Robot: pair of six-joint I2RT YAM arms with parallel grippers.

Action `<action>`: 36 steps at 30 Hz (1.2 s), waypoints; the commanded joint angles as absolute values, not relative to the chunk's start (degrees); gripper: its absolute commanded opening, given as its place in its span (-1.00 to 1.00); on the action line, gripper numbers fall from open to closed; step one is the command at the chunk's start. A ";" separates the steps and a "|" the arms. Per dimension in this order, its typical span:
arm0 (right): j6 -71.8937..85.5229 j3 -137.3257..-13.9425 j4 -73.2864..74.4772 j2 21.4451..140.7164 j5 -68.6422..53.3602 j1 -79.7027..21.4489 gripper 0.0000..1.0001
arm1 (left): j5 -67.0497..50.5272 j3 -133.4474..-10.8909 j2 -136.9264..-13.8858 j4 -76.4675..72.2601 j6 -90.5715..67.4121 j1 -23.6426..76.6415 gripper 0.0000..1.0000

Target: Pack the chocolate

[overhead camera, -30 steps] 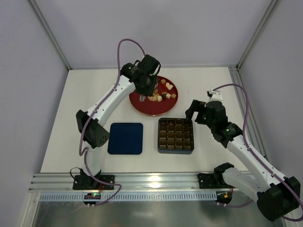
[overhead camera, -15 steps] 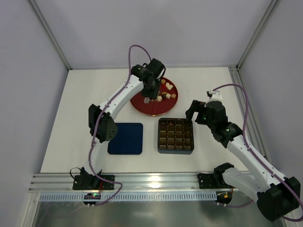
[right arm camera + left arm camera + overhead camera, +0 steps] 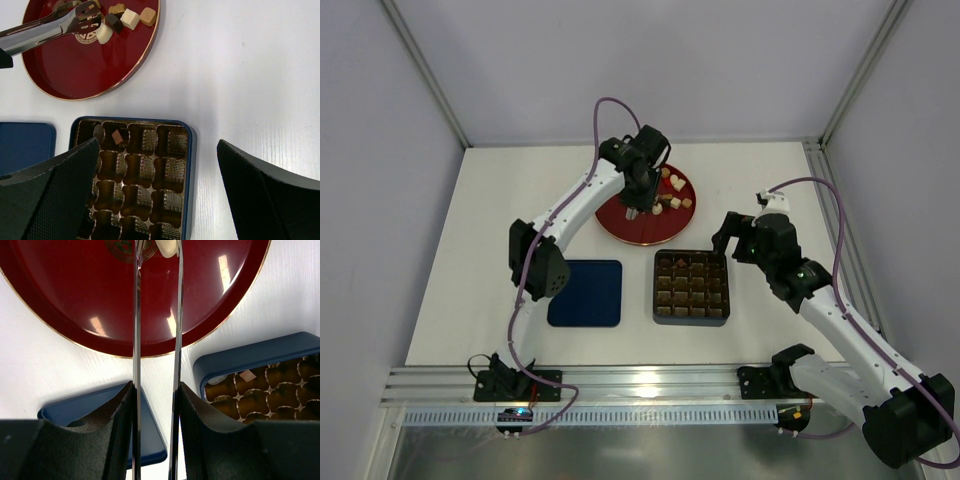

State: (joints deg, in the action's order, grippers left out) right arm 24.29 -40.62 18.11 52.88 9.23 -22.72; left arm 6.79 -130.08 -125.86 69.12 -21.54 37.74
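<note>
The left arm (image 3: pixel 575 205) has swung its elbow rightward over the white table (image 3: pixel 770 180) in the past second. The left gripper (image 3: pixel 156 390), clamped on metal tongs (image 3: pixel 50 27), hangs above the red plate (image 3: pixel 625 228). The right gripper (image 3: pixel 157 145) hovers with jaws spread wide over the compartment tray (image 3: pixel 691 321), which has the navy lid (image 3: pixel 585 293) beside it. Most of the chocolate (image 3: pixel 131 18) lies on the plate, with one cream piece (image 3: pixel 104 33) at the tong tips, and two pieces (image 3: pixel 118 136) sit in the tray's far-left compartments.

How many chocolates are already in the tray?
2. A dark round chocolate sits in the far-left corner cell of the tray, and a brown square chocolate sits in the cell to its right. The near-left cells are partly hidden in the right wrist view.
</note>
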 commanded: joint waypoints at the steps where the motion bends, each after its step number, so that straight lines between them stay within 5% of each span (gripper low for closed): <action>1: 23.99 -42.19 17.05 52.29 9.23 -22.76 0.99 | 5.63 -130.25 -125.77 67.32 -20.57 37.44 -0.24; 36: 24.08 -41.13 16.61 51.94 9.58 -22.76 0.99 | 5.71 -128.58 -126.65 67.50 -20.13 38.32 -0.25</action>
